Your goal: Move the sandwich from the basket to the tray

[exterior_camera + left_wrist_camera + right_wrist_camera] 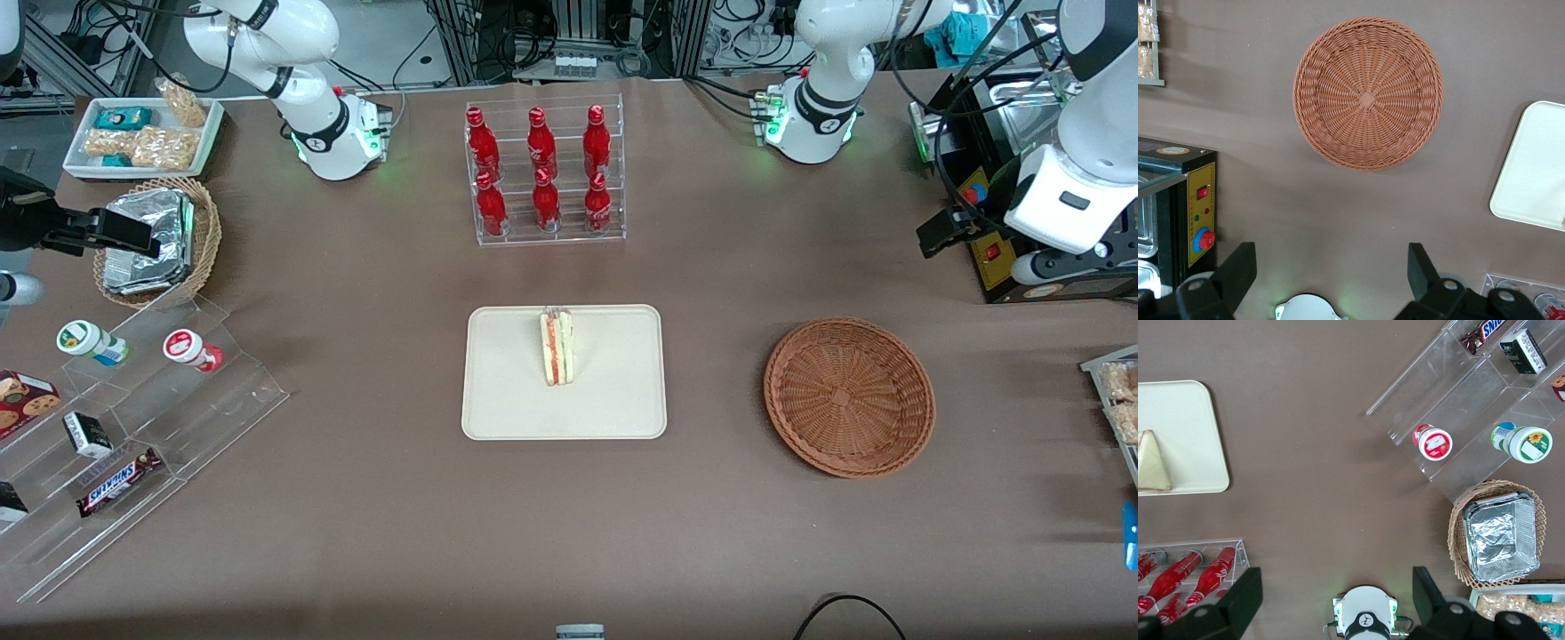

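The flat rectangular cream-coloured tray with rounded corners is seen at the middle of the brown table. On it, toward the edge farther from the camera, the small triangular sandwich of white bread is stood on edge, its pink-red and green filling layers shown as stripes. The wide, shallow, round reddish-brown wicker basket is set toward the working arm's end of the table, well apart from the tray, and nothing is held in it.

Farther from the camera than the tray, six red bottles are kept in a clear acrylic rack. Farther from the camera than the basket, a black control box with a red button is placed at the table's edge.

The left arm's gripper is held high above the table near that box. In the left wrist view its two black fingers are spread wide apart with nothing between them, and the basket and a corner of the tray are seen on the table below.
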### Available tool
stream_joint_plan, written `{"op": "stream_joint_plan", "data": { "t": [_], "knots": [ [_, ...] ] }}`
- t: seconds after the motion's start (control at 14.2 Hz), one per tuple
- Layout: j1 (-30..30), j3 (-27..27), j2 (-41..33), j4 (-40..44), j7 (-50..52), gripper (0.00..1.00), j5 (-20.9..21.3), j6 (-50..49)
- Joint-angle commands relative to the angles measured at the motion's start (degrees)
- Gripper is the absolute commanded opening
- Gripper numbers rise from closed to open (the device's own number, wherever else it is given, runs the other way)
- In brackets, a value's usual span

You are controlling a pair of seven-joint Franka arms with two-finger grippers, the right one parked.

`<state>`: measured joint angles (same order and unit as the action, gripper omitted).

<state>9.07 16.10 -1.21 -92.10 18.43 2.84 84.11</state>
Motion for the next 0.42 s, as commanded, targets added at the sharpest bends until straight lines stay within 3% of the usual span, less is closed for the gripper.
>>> {"op": "stream_joint_plan", "data": {
  "t": [0.0,0.35],
  "knots": [
    [0.51,0.07,-1.35,-0.46,-0.15,1.00,-0.12,1.14],
    [0.51,0.07,1.73,4.21,0.02,1.00,-0.12,1.14]
  ]
}}
